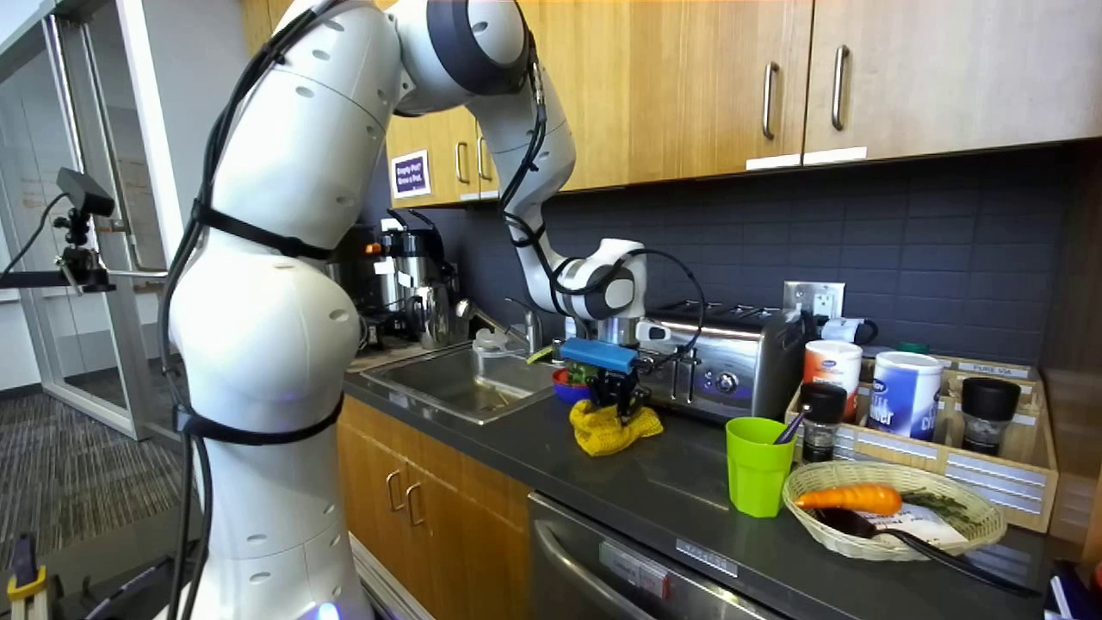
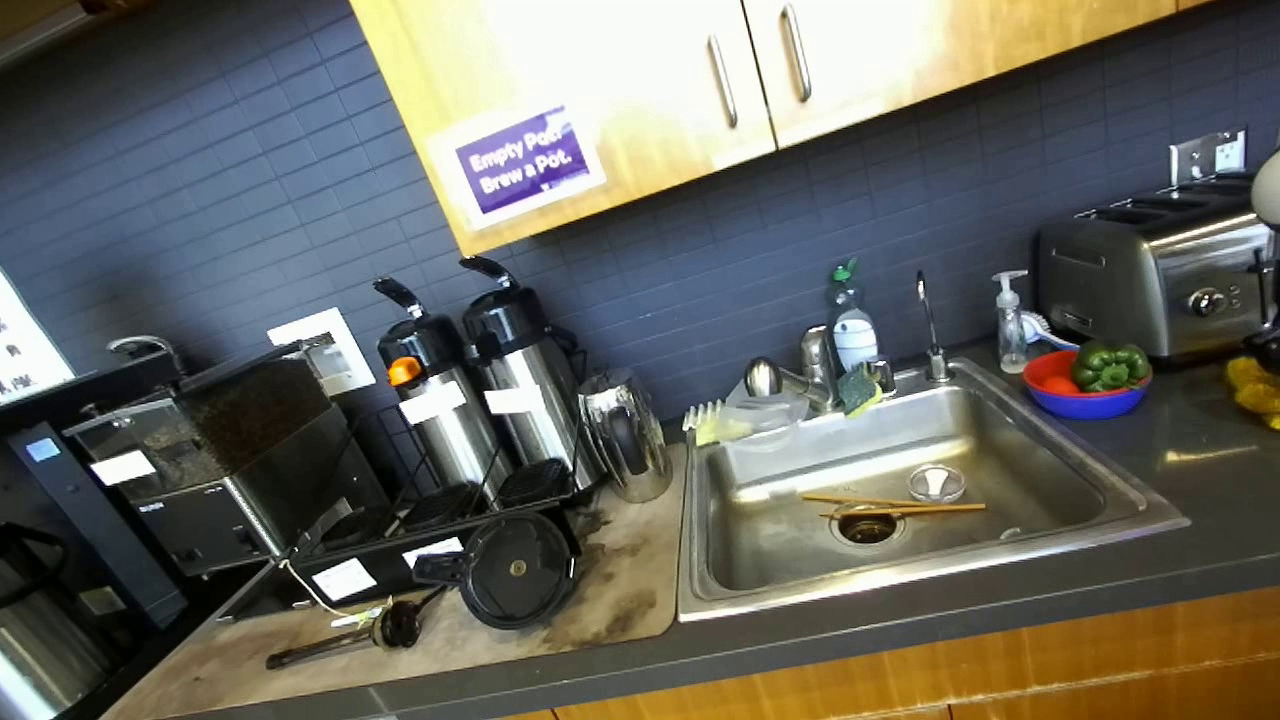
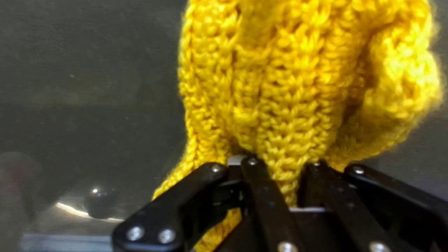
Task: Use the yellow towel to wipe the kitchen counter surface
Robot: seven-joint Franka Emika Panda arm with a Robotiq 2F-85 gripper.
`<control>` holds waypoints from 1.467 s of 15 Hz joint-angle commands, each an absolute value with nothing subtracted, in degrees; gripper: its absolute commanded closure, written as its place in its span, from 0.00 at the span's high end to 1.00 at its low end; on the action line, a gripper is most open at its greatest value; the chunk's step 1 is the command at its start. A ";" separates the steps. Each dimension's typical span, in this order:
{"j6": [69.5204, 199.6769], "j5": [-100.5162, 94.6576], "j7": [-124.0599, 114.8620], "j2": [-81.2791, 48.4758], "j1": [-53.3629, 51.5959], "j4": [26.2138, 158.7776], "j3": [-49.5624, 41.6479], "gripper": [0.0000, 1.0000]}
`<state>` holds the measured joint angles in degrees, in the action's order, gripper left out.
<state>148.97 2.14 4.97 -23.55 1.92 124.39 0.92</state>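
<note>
The yellow towel [image 1: 607,433] is a thick knitted cloth, bunched up on the dark grey counter [image 1: 680,474] in front of the toaster. My gripper [image 1: 622,412] points down onto it from above. In the wrist view the jaws [image 3: 278,166] are shut on a fold of the towel [image 3: 280,80], which bulges out ahead of and beside the fingers. The fingertips are hidden in the cloth. Another part of the towel [image 2: 1256,388] shows at the edge of an exterior view, appearing to rest on the counter [image 2: 1190,460].
A steel toaster [image 1: 719,366] stands behind the towel. A red and blue bowl with vegetables [image 2: 1085,400] and the sink [image 2: 1080,540] lie to one side. A green cup [image 1: 758,469], a wicker basket [image 1: 869,547] and a wooden organizer [image 1: 1046,465] stand on the other side.
</note>
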 commanded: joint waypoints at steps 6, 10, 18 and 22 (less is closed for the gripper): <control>145.14 -7.67 3.71 -30.05 -5.68 121.06 1.83 0.05; 143.77 -8.00 3.77 -30.94 -4.95 118.64 1.10 0.05; 143.92 -1.75 4.67 -31.58 2.63 115.55 -1.07 0.05; 143.78 3.07 4.97 -32.05 7.82 113.82 -2.28 0.05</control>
<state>142.53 0.65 4.45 -27.90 4.76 115.78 -1.15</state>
